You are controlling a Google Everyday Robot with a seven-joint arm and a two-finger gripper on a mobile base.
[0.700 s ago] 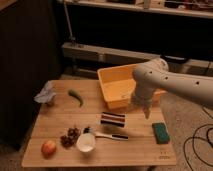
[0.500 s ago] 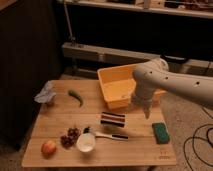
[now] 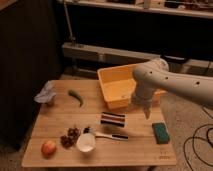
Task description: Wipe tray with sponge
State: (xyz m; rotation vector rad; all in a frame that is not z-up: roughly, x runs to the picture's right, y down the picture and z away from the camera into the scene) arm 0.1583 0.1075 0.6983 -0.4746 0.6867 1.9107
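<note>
The yellow-orange tray (image 3: 114,84) stands at the back right of the wooden table. The dark green sponge (image 3: 160,132) lies flat near the table's right front edge. My gripper (image 3: 146,113) hangs down from the white arm just in front of the tray's front right corner, above the table, up and to the left of the sponge and not touching it. The arm covers the tray's right part.
A black, white and pink striped block (image 3: 113,119) lies mid-table. A white cup (image 3: 86,142), a brush (image 3: 107,135), grapes (image 3: 69,137) and an apple (image 3: 48,148) are at the front. A green pepper (image 3: 76,97) and a crumpled cloth (image 3: 46,93) are at the left. Cables (image 3: 197,142) lie on the floor at right.
</note>
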